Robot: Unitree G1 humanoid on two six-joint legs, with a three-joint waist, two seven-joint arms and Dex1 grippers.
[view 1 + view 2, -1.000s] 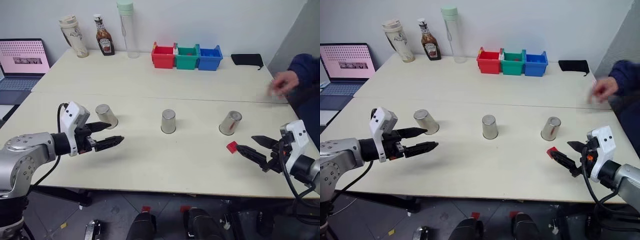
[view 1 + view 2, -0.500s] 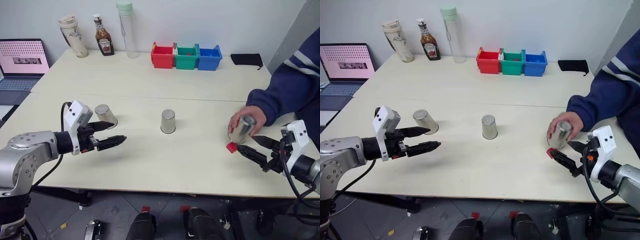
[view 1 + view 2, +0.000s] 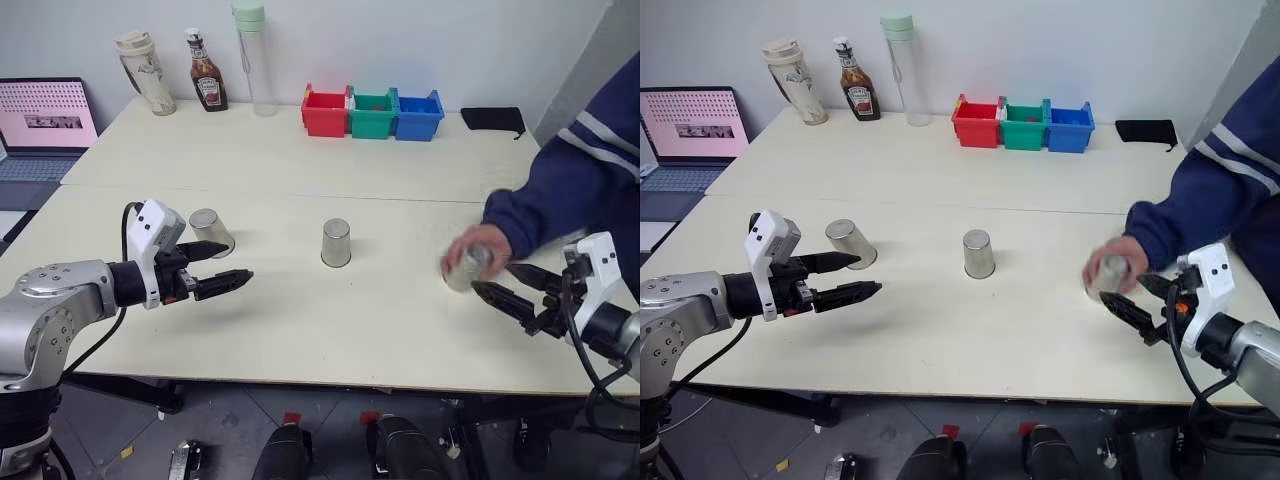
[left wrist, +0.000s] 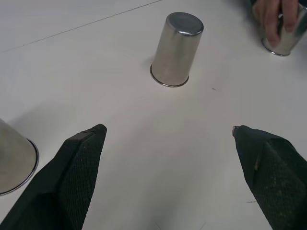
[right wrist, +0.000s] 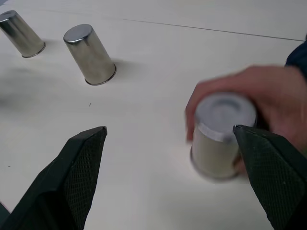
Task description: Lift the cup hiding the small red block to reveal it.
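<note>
Three silver cups stand upside down in a row on the table. The left cup (image 3: 212, 231) is just beyond my left gripper (image 3: 232, 263), which hovers open and empty. Further right, the middle cup (image 3: 336, 243) stands alone. A person's hand (image 3: 478, 248) grips the right cup (image 3: 462, 270), right in front of my open, empty right gripper (image 3: 495, 278). That cup (image 5: 217, 136) shows blurred in the right wrist view. The small red block is hidden.
Red (image 3: 326, 112), green (image 3: 373, 113) and blue (image 3: 418, 114) bins line the far edge, with a black pouch (image 3: 493, 119) to their right. Bottles (image 3: 207, 83) stand at the back left and a laptop (image 3: 42, 125) at far left. A blue sleeve (image 3: 570, 180) reaches in from the right.
A person's hand came in from the right, took the right cup and slid it over the spot where the red block lay. The block no longer shows. Both grippers stayed still.
</note>
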